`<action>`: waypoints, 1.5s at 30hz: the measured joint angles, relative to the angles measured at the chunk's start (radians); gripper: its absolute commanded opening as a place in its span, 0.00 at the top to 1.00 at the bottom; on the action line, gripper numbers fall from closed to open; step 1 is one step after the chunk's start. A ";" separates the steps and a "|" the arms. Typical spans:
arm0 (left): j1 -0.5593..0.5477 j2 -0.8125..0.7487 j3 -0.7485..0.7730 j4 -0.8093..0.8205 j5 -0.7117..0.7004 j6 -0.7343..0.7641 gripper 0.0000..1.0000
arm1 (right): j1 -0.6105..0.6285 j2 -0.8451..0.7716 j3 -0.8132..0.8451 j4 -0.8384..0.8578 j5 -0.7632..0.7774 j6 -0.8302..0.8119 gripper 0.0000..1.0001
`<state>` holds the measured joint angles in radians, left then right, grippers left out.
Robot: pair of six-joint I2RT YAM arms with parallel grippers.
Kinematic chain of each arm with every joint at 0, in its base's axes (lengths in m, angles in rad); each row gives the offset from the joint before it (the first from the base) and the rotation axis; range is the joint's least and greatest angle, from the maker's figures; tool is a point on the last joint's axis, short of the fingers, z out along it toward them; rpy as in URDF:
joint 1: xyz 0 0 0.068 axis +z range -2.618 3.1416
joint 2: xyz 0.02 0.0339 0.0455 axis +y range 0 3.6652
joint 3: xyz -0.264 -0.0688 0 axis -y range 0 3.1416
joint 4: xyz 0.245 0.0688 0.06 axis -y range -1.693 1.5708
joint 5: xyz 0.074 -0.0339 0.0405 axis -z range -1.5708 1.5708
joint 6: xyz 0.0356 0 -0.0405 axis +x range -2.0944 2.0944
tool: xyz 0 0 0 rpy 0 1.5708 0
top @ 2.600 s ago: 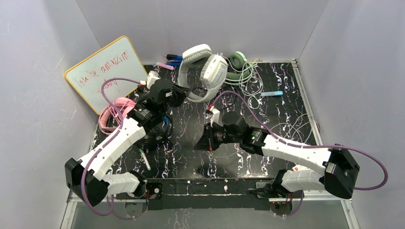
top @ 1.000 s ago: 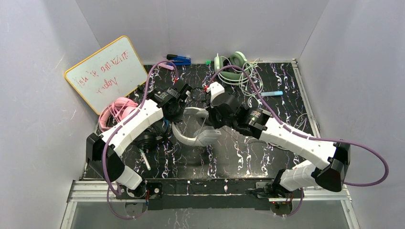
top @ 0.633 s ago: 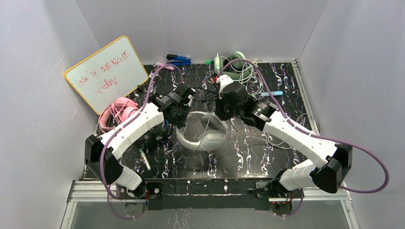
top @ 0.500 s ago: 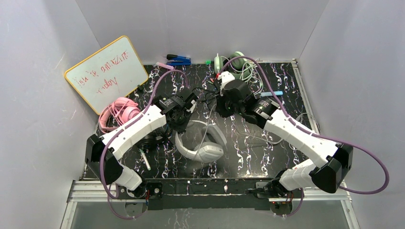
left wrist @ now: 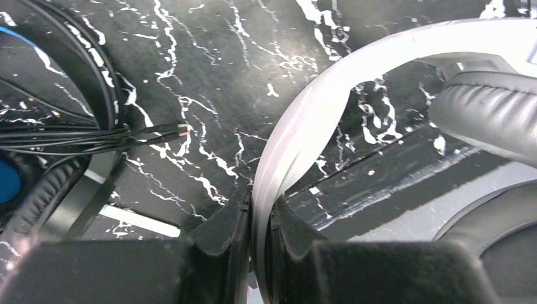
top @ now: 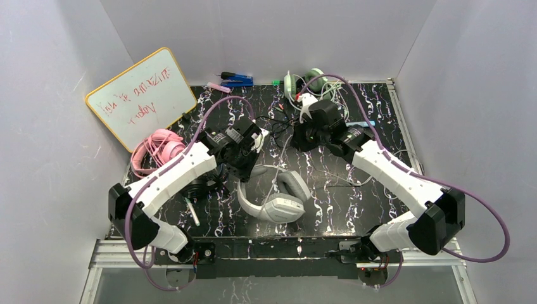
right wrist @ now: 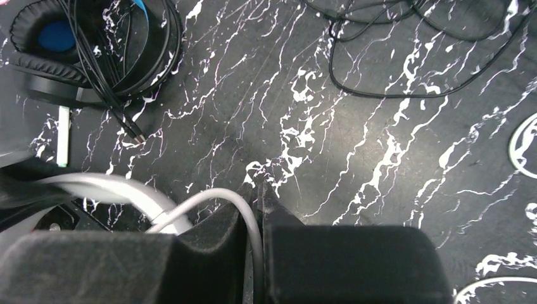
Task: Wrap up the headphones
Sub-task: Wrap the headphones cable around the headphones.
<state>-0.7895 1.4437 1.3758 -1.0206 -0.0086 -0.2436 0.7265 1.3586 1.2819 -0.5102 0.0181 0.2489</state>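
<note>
The whiteboard (top: 140,95) at the upper left of the top view carries two lines of red handwriting, too small and skewed to read. No other lettering can be read.

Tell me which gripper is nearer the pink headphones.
Left. The left gripper, shut on the white-grey headset, sits mid-table toward the pink headphones. The right gripper, pinching the cord, is farther off.

Left of the white-grey headphones (top: 278,204), the left arm (top: 180,170) hides most of the black-and-blue headphones (top: 202,187). Far behind them, the whiteboard's (top: 140,95) red writing is too small to read.
</note>
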 measured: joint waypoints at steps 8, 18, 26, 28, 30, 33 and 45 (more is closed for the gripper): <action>-0.005 -0.096 0.020 0.003 0.108 0.004 1.00 | -0.141 -0.031 -0.189 0.138 -0.250 0.055 0.87; -0.005 -0.163 0.166 0.047 0.190 -0.128 1.00 | -0.198 -0.085 -0.379 0.438 -0.575 0.154 0.90; -0.005 -0.160 0.338 0.025 0.212 -0.220 1.00 | -0.203 -0.117 -0.523 0.682 -0.674 0.228 0.87; -0.005 -0.159 0.390 0.008 0.202 -0.229 1.00 | -0.203 -0.122 -0.561 0.727 -0.684 0.241 0.86; -0.005 -0.158 0.436 -0.005 0.195 -0.236 1.00 | -0.203 -0.123 -0.589 0.756 -0.687 0.247 0.86; -0.005 -0.157 0.487 -0.019 0.180 -0.243 1.00 | -0.203 -0.123 -0.632 0.791 -0.686 0.251 0.86; -0.004 -0.106 0.558 -0.055 0.051 -0.236 1.00 | -0.203 -0.193 -0.768 0.825 -0.729 0.266 0.85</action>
<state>-0.7933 1.3380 1.9339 -1.0752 0.0422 -0.4797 0.5236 1.1660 0.5144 0.3149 -0.7109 0.5148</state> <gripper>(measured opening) 0.099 0.144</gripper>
